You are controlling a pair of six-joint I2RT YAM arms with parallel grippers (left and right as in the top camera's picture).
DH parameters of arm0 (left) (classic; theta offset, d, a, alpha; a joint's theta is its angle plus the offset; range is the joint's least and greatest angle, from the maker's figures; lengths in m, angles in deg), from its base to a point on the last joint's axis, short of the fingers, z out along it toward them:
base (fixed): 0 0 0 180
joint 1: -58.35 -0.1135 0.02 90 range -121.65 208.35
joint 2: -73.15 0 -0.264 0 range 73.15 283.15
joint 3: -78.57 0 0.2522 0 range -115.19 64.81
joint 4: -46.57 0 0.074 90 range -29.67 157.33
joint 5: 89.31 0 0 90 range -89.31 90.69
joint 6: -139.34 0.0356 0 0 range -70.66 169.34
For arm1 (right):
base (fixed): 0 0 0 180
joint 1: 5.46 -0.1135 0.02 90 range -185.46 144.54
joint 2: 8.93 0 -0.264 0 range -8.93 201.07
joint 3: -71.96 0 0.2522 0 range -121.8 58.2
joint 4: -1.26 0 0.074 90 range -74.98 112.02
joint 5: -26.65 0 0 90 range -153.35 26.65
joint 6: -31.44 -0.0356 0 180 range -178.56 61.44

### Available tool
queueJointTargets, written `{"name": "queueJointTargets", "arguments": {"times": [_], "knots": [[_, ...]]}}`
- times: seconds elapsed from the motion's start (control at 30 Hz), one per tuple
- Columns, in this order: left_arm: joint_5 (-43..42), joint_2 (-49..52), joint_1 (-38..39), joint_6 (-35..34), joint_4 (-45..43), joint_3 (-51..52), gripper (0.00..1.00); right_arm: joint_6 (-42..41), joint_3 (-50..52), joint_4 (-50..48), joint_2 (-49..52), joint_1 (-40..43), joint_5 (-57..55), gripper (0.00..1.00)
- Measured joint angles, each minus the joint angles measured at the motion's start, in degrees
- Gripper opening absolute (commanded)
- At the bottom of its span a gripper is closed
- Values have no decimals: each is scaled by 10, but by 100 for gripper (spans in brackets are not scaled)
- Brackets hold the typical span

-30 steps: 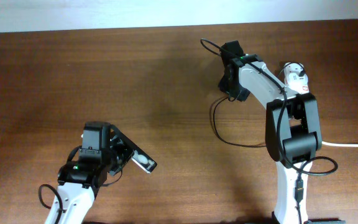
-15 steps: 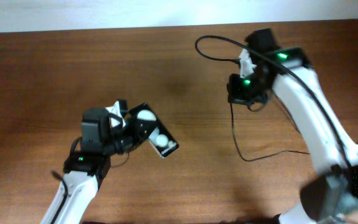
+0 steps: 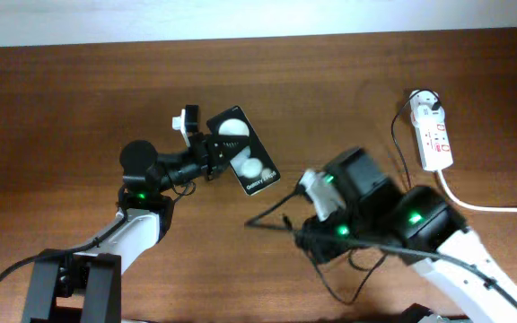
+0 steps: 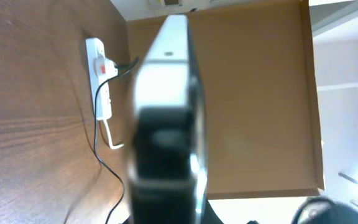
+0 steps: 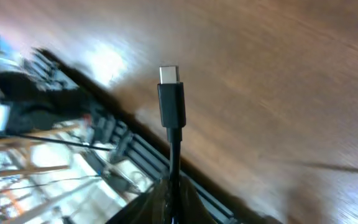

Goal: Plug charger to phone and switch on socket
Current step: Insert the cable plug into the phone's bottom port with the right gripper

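Note:
My left gripper is shut on the black phone, held above the table with its face and two white spots up. In the left wrist view the phone shows edge-on and blurred. My right gripper is shut on the charger cable, and the plug tip points left, below the phone and apart from it. In the right wrist view the plug tip sticks up from my fingers. The white socket lies at the back right with the adapter on its far end; it also shows in the left wrist view.
The black cable runs from the adapter down to the right arm and hangs in a loop above the table. A thick white cord leaves the socket to the right.
My left gripper has lifted the phone and carried it up and to the right. My right arm has swung from the back right down to the front centre with the cable plug.

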Motion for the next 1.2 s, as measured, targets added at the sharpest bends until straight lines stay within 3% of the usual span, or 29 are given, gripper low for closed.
{"name": "queueJointTargets", "arguments": {"times": [0.17, 0.53, 0.73, 1.2], "knots": [[-20, 0, 0, -4, 0, 0, 0, -42, 4, -65, 0, -86, -109, 4], [-54, 0, 0, -6, 0, 0, 0, -50, 4, -106, 54, -87, -128, 4], [-56, 0, 0, -6, 0, 0, 0, -102, 4, -106, 53, -87, -112, 4], [-84, 0, -15, -8, -2, 0, 0, -111, 4, -130, 41, -87, -104, 4]]}}
